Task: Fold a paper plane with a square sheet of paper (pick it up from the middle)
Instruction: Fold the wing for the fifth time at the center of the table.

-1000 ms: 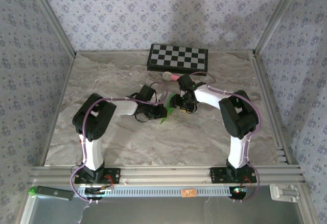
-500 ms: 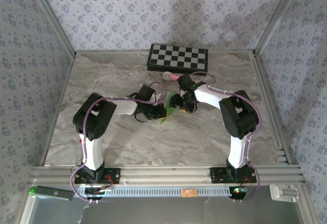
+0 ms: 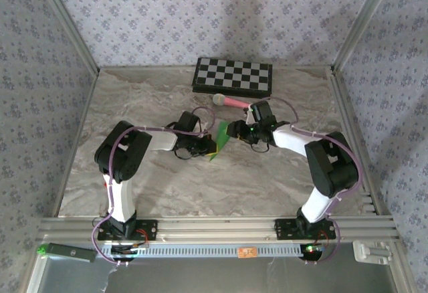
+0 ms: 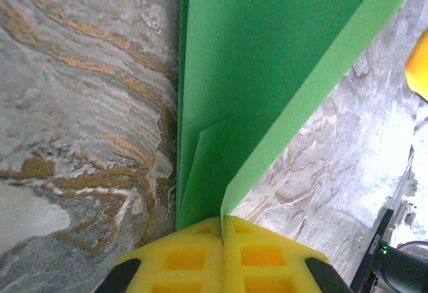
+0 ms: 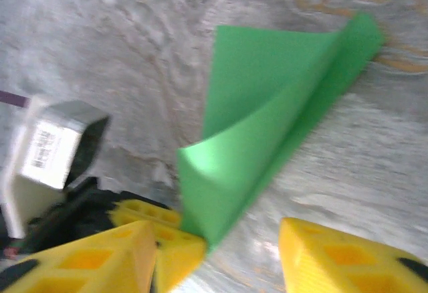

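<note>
- Checkered board (image 3: 233, 75) lies at the far edge of the worktop (image 3: 154, 186), about midway across.
- Microphone (image 3: 227, 100) lies just in front of the board, head to the left, handle to the right.
- Folded sheet of paper (image 3: 219, 140) sits mid-worktop, in front of the microphone and between the two tools.
- Left tool (image 3: 208, 148) is at the sheet's left side. In the left wrist view the tool (image 4: 222, 253) is clamped on the near end of the sheet (image 4: 254, 72), which runs away from it.
- Right tool (image 3: 234, 131) is just right of the sheet. In the right wrist view its fingers stand apart (image 5: 217, 259), with the sheet's curled end (image 5: 267, 126) reaching down between them.
</note>
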You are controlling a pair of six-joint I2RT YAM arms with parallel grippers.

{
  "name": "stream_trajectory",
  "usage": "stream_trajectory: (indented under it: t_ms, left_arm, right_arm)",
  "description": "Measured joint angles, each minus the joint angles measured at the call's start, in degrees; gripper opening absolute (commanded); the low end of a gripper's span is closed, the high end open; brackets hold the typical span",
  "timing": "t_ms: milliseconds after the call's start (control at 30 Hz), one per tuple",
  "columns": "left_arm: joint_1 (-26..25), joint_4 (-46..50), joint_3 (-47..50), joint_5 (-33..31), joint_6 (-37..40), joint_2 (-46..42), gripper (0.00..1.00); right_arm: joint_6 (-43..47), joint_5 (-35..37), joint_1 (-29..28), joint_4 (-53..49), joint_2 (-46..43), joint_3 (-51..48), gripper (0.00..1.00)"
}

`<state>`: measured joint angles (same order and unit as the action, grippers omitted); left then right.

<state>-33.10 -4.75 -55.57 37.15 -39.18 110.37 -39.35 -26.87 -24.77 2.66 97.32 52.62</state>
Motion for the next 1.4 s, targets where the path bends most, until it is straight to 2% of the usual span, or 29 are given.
stream_trajectory:
  t_ms: [100, 233, 867, 1400]
  left_arm:
    - [0.0, -0.28, 0.15, 0.17, -0.37, 0.0, 0.05]
    - [0.11, -0.94, 0.44, 0.57, -0.59, 0.02, 0.05]
    - [0.37, -1.51, 0.68, 1.01, -1.03, 0.02, 0.08]
    - [0.37, -1.81, 0.92, 0.98, -1.03, 0.02, 0.05]
  right_arm:
    - [-1.51, -3.39, -0.59, 5.35, 2.91, 0.11, 0.31]
    - [-2.43, -5.86, -1.42, 8.72, 7.06, 0.35, 0.27]
    - [-2.67, -9.2, -2.6, 10.95, 14.05, 4.13, 0.24]
    - [-2.64, -8.87, -2.51, 10.86, 13.18, 3.98, 0.23]
